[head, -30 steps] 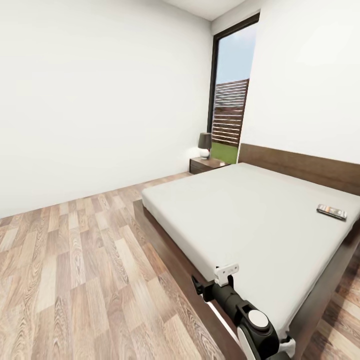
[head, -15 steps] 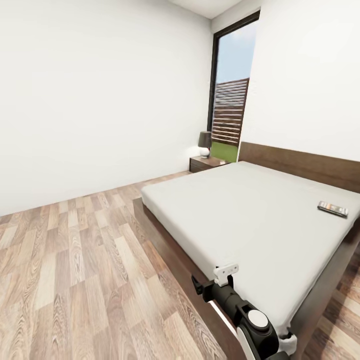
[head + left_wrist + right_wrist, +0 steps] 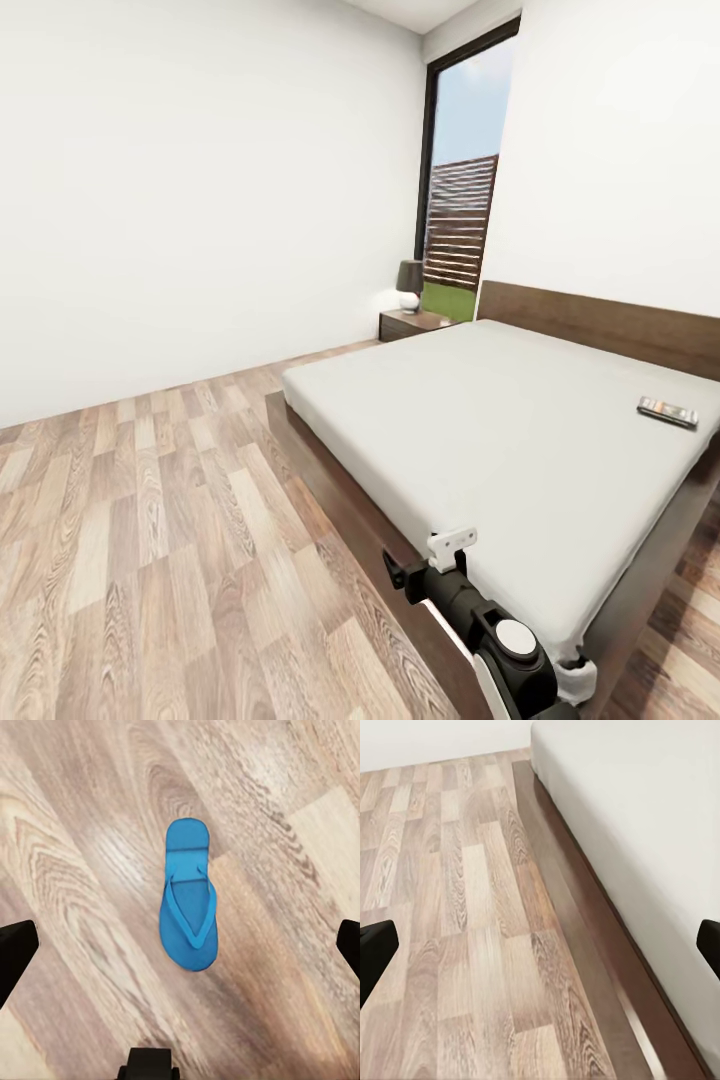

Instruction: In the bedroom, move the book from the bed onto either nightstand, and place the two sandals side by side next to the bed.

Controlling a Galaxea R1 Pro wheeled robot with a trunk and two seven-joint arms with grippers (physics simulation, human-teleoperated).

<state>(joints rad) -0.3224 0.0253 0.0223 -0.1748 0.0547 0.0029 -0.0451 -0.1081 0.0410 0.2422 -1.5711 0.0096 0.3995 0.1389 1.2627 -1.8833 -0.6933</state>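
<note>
The bed (image 3: 500,420), with a grey mattress on a dark wood frame, takes up the right half of the head view. The book (image 3: 667,411) lies flat on the mattress near its right edge. One nightstand (image 3: 405,325) stands at the bed's far corner by the headboard. A blue sandal (image 3: 187,907) lies on the plank floor in the left wrist view, under my open left gripper (image 3: 180,949) and clear of both fingertips. My right gripper (image 3: 540,949) is open over the floor beside the bed's frame (image 3: 585,907). My right arm (image 3: 500,630) shows by the bed's near corner.
A small lamp (image 3: 409,285) with a dark shade sits on the nightstand. A tall black-framed window (image 3: 460,200) behind it looks onto a slatted fence. White walls close the room at left and behind the headboard. Wood-plank floor (image 3: 150,520) spreads left of the bed.
The head view has shifted slightly, so the bed and book sit a little higher in the picture. The book lies where it was on the mattress and the arm keeps its pose.
</note>
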